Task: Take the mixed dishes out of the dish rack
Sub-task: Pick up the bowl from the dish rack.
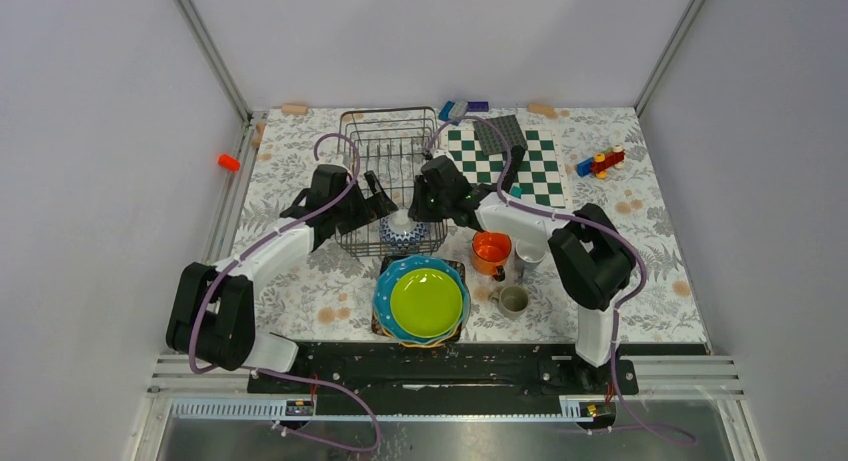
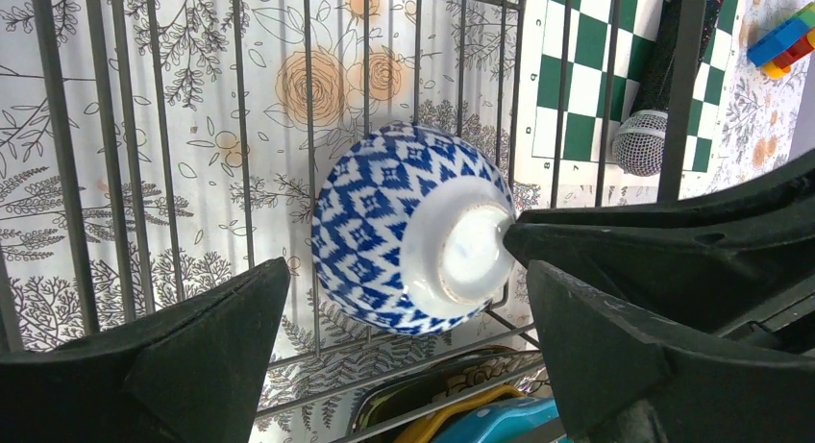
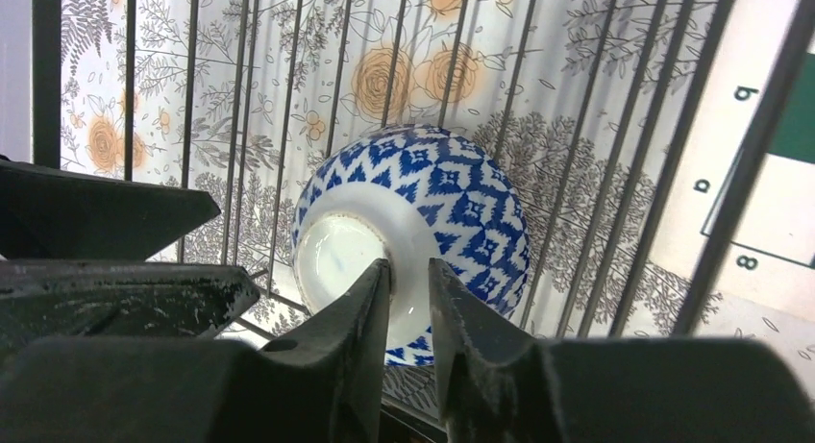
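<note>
The bowl (image 3: 437,188), upturned at the rack's (image 1: 392,131) 6 o'clock edge, is about to be pinched by its foot ring in the right gripper (image 3: 408,278). The left gripper (image 2: 406,270) is spread wide at 9 o'clock. A lift clear of the wires is needed next.

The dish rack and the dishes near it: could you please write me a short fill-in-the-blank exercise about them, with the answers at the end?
1. The patterned bowl lies ___ in the dish rack.
2. The top plate of the stack outside the rack is ___ in colour.
3. The left gripper has its jaws wide ___, one on each side of the bowl.
4. The ___ mug stands to the right of the plates.

Missing words: upside down; lime green; open; orange.
</note>
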Tool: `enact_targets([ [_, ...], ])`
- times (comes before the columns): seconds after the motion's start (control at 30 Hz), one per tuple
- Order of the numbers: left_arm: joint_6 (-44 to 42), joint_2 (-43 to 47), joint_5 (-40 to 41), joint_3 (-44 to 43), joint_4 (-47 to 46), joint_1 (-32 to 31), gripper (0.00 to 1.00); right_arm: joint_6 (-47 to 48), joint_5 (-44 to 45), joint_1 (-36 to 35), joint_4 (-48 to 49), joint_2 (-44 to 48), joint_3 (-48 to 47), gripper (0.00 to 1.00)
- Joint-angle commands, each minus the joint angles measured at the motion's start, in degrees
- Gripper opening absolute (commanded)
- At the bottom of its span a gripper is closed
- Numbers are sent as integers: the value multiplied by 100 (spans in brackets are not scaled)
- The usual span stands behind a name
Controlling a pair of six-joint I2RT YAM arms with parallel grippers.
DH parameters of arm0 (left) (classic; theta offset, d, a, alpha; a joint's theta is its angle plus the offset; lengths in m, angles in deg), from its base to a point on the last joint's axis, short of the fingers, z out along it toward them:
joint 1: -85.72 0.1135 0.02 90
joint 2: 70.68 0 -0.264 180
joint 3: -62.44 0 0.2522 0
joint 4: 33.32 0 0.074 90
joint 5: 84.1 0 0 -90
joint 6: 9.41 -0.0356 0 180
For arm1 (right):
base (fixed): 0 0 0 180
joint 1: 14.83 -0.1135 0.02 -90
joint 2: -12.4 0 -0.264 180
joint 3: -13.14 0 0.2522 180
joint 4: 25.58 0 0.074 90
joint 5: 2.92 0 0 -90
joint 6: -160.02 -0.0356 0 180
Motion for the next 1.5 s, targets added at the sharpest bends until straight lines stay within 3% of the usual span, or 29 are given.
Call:
enact_targets([
  [0.0,50,-28,-35,-232,-131,11,99,-11,276,40,-65,334,390,26],
  [0.53,209,-469,-919,-185,-678,-19,99,-263,586,179,127,761,967,20],
  [1.0,410,-905,-1035,-277,-826,-222,99,-412,848,182,109,914,1153,18],
  [1.47,1617,-1137,-2147,367,-2964,-296,97,-487,735,183,238,1023,1315,18],
])
